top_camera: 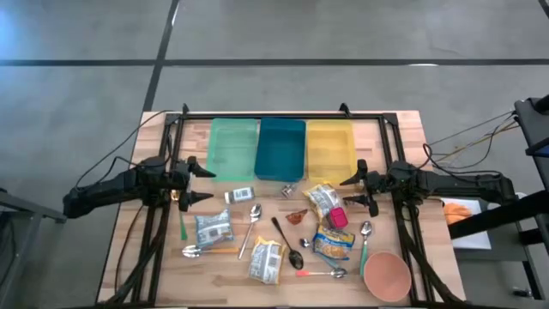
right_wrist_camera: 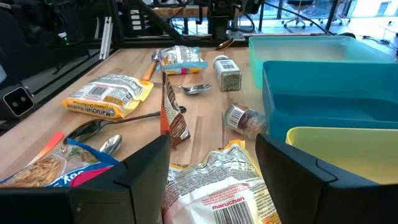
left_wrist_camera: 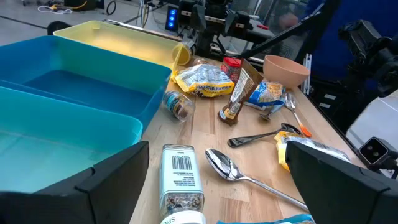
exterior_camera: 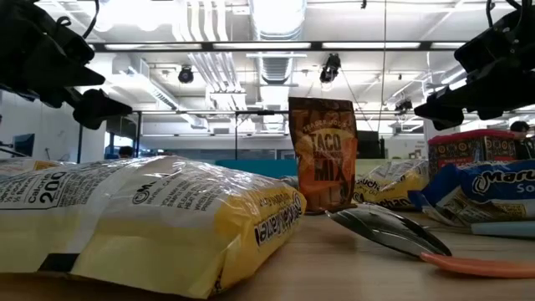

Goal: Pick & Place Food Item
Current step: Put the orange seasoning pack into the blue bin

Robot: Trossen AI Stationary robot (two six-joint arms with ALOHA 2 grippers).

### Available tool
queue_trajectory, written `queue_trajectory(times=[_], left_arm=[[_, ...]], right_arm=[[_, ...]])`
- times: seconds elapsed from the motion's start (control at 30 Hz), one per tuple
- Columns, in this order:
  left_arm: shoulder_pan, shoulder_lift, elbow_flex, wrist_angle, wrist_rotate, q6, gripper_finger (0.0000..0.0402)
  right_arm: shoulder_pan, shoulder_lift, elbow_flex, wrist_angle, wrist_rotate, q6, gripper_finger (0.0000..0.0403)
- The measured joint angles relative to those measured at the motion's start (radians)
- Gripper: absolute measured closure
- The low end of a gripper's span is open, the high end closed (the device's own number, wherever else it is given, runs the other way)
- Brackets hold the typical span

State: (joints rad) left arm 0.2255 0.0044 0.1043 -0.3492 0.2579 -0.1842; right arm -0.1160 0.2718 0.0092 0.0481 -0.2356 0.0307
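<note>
Two open tools aloft; ramen packet beside right.

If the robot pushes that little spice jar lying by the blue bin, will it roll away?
Probably. The spice jar is round and lies on its side on the bare wooden table, so a nudge across its length would likely roll it. The blue bin right beside it might stop it. It looks hard, so it shouldn't squash.
</note>
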Motion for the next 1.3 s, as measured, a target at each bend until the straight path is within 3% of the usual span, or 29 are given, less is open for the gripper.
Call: queue_trajectory(times=[0.93,1.13,1.3], left_arm=[[0.0,0.0,0.0,0.0,0.0,0.0,0.0017],[0.0,0.0,0.0,0.0,0.0,0.0,0.0017],[0.0,0.0,0.0,0.0,0.0,0.0,0.0017]], right_arm=[[0.0,0.0,0.0,0.0,0.0,0.0,0.0167],[0.0,0.0,0.0,0.0,0.002,-0.213,0.0167],[0.0,0.0,0.0,0.0,0.002,-0.238,0.0167]])
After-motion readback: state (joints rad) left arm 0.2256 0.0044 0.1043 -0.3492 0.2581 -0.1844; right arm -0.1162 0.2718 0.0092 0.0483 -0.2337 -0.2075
